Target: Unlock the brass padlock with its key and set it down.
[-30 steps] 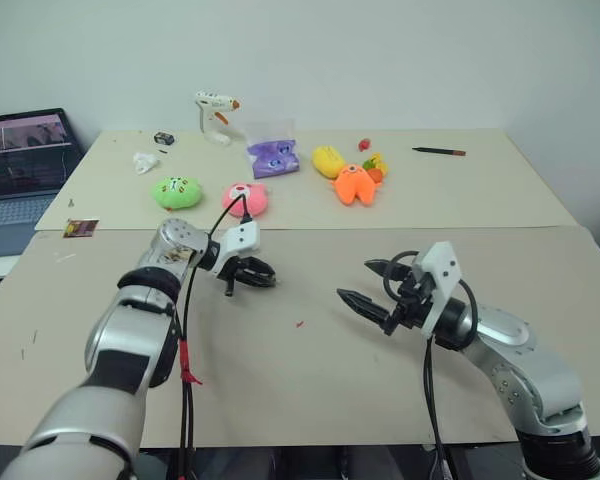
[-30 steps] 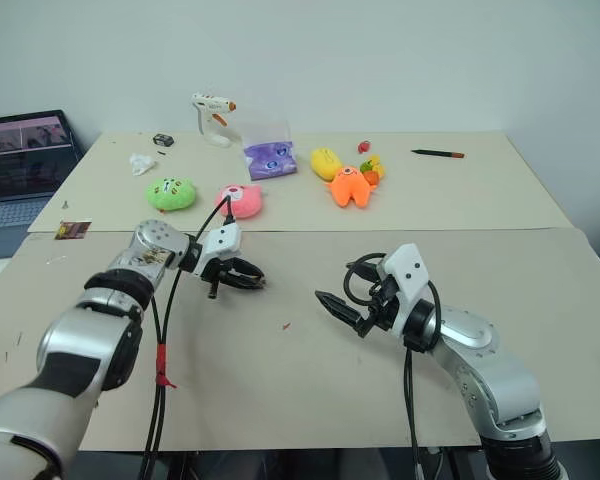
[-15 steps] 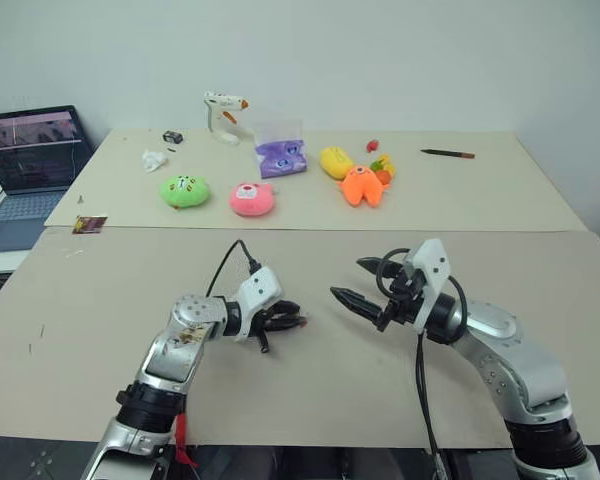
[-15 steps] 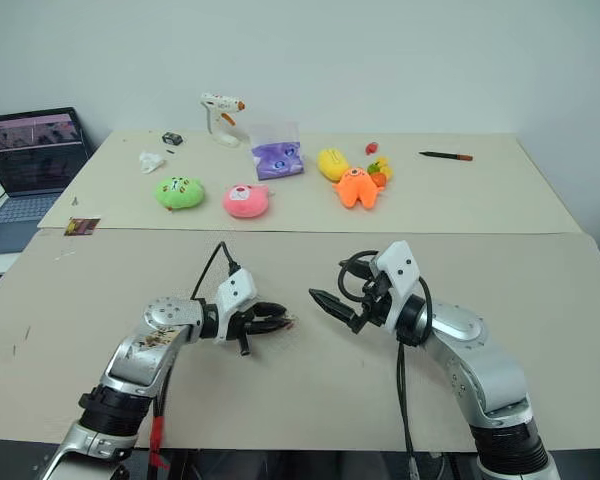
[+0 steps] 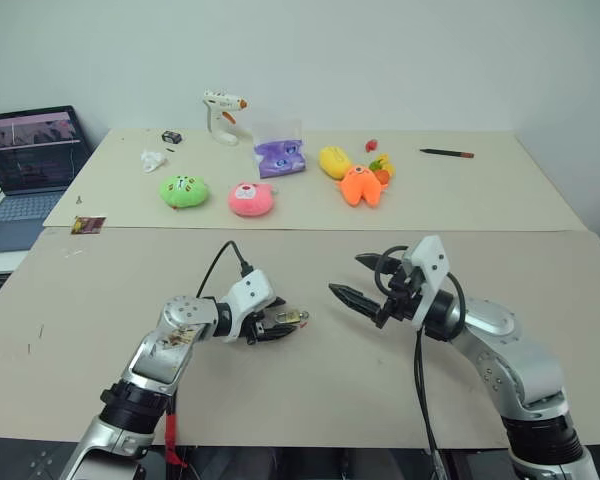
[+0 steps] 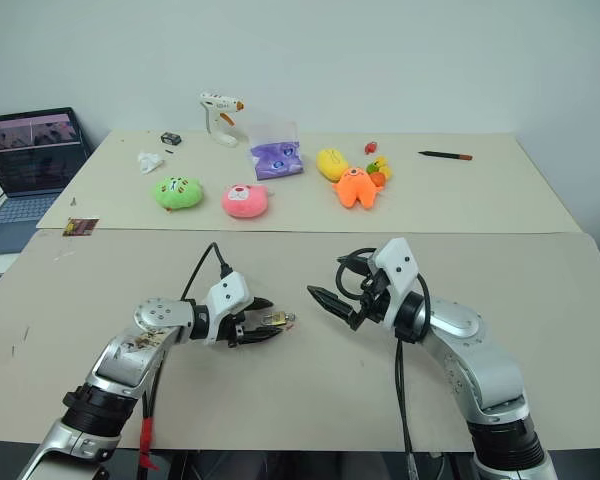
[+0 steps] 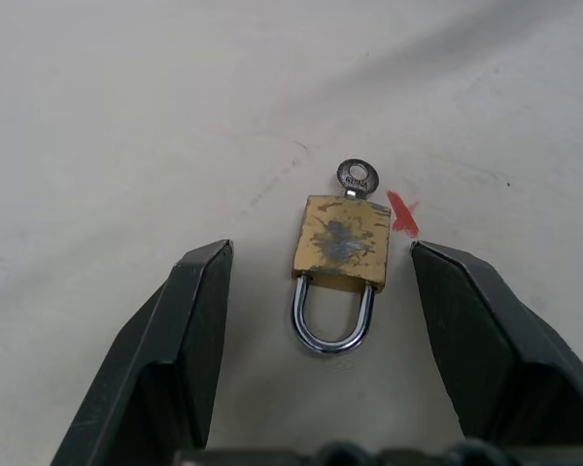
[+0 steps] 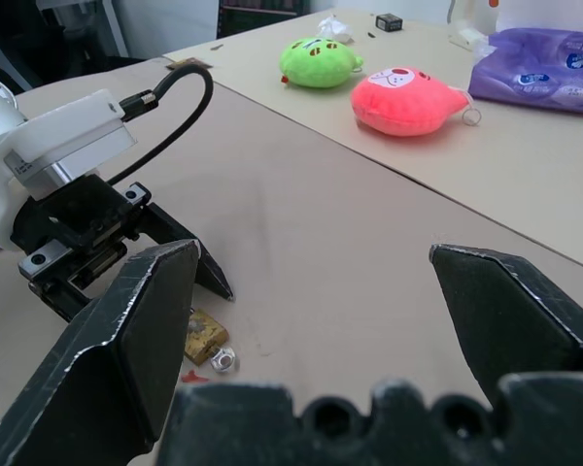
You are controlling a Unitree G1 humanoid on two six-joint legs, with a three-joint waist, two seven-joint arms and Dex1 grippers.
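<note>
- Brass padlock (image 7: 338,244) is lying flat on the worktop (image 5: 310,400), between the left gripper (image 7: 321,320) fingers and touching neither one.
- Left gripper jaws are standing released, one finger (image 7: 189,330) on each side of the lock body.
- Key (image 7: 357,179) is sitting in the lock's base; the silvery shackle is pointing toward the left gripper.
- Red speck (image 7: 402,213) is lying just beside the lock body.
- Right gripper (image 5: 355,280) is hovering near, jaws spread wide and grasping nothing.
</note>
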